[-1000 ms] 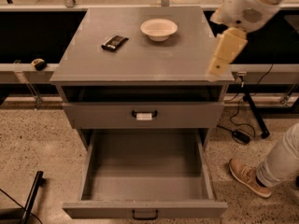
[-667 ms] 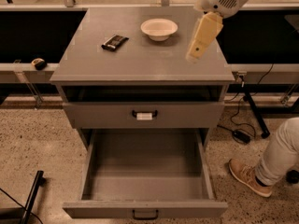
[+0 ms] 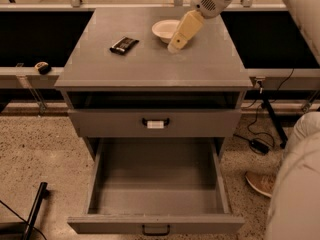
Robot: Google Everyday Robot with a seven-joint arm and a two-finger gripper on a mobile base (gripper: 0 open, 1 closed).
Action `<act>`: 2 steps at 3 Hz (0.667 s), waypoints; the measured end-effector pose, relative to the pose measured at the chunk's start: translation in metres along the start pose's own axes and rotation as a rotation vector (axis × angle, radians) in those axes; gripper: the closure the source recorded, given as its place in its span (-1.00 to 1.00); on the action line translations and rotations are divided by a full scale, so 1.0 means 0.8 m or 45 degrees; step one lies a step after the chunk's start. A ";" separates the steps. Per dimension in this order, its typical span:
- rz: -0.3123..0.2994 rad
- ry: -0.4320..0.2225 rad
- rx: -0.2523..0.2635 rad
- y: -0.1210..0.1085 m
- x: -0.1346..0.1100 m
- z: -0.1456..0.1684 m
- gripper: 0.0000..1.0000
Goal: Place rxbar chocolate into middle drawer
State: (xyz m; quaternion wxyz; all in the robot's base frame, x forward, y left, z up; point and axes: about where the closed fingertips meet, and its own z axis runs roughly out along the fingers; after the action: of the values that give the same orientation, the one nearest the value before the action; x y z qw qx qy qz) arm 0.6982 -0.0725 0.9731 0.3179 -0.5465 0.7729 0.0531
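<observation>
The rxbar chocolate [image 3: 124, 44], a small black bar, lies on the grey cabinet top [image 3: 150, 66], left of centre. My gripper [image 3: 175, 46] hangs over the cabinet top, right of the bar and apart from it, overlapping the front right edge of the white bowl [image 3: 164, 29]. It holds nothing that I can see. The middle drawer [image 3: 156, 184] is pulled wide open at the bottom. Its grey interior is empty and its dark handle [image 3: 156, 229] has no tag.
The drawer above, whose handle bears a white tag [image 3: 155, 123], is shut. A person's leg and shoe [image 3: 261, 182] stand at the right by floor cables [image 3: 260, 145]. A dark pole [image 3: 34, 209] leans at bottom left. A small dark object [image 3: 42, 66] sits on the left rail.
My gripper has moved left and further back over the cabinet top, from the right edge to just in front of the bowl. The bar, bowl and drawers have not moved.
</observation>
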 end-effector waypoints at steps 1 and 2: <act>0.117 -0.065 0.026 -0.018 -0.022 0.053 -1.00; 0.121 -0.171 -0.017 -0.018 -0.052 0.114 -1.00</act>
State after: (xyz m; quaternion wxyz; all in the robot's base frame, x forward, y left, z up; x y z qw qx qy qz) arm 0.7586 -0.0054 0.9276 0.3625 -0.5066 0.7745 0.1097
